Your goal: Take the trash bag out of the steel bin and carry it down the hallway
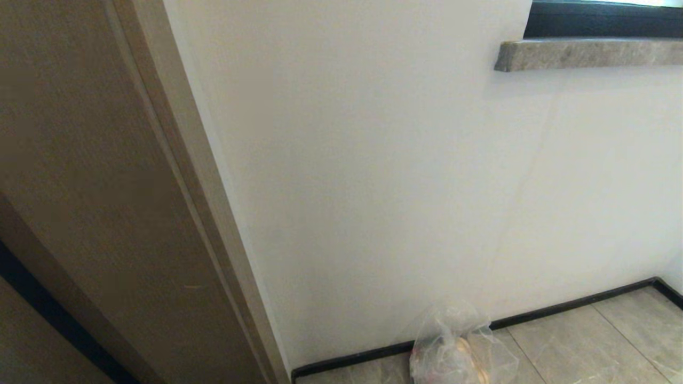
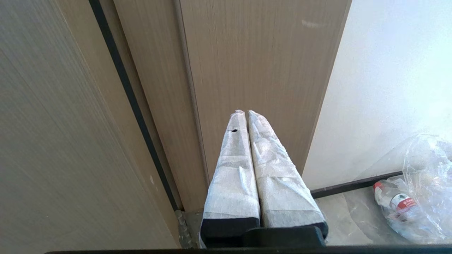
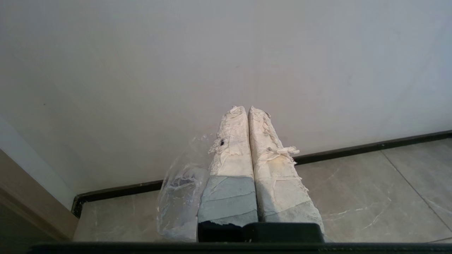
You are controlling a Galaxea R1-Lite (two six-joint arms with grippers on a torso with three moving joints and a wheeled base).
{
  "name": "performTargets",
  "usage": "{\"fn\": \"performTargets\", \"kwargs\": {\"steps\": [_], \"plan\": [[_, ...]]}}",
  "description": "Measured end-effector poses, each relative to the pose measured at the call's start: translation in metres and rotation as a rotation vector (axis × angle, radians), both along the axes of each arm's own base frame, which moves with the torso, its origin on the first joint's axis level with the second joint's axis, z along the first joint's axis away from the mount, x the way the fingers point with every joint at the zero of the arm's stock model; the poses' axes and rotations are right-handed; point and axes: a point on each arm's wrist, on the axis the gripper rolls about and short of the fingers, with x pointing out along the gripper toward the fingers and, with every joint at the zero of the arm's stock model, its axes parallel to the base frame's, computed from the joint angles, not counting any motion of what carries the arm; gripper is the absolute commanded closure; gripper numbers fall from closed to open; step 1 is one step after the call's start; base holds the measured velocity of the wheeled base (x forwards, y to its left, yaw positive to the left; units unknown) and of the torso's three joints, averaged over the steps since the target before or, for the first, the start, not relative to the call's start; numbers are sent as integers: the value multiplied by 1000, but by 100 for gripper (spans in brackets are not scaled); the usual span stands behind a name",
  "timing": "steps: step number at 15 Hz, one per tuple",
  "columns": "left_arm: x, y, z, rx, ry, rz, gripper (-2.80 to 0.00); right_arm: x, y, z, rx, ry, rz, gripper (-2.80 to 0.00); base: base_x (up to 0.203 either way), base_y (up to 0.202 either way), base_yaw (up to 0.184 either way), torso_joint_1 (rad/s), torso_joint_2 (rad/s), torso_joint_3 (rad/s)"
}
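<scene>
Both grippers sit with their wrapped fingers pressed together and nothing between them, as I watch from my remote station: the left gripper points at a slant down toward a brown wooden door frame, the right gripper points at a slant down toward the white wall. Neither arm reaches into the head view. From each wrist camera, the paired fingers run straight ahead, tips touching, the left pair in clean white wrap, the right pair in frayed, yellowed wrap.

I see the trash bag lying on the hallway floor, its clear crinkled plastic slumped against the black baseboard at the foot of the wall, just beside the door frame's corner. Something pale and brownish shows through it in the head view. From the right wrist camera the bag sits low beside the right gripper's fingers, apart from them. From the left wrist camera the bag lies off to one side with a red-capped bottle showing through the plastic.

Above, a grey stone ledge juts from the wall under a dark frame.
</scene>
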Motion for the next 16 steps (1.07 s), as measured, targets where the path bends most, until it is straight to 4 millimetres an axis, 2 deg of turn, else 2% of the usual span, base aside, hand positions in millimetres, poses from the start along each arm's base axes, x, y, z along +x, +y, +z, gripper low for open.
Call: {"fn": "performTargets", "kwargs": {"steps": [16], "plan": [[0,0,0,0,0,0,0,0,0,0,-3,2,0,0,0,0,0,0,0,0]]}}
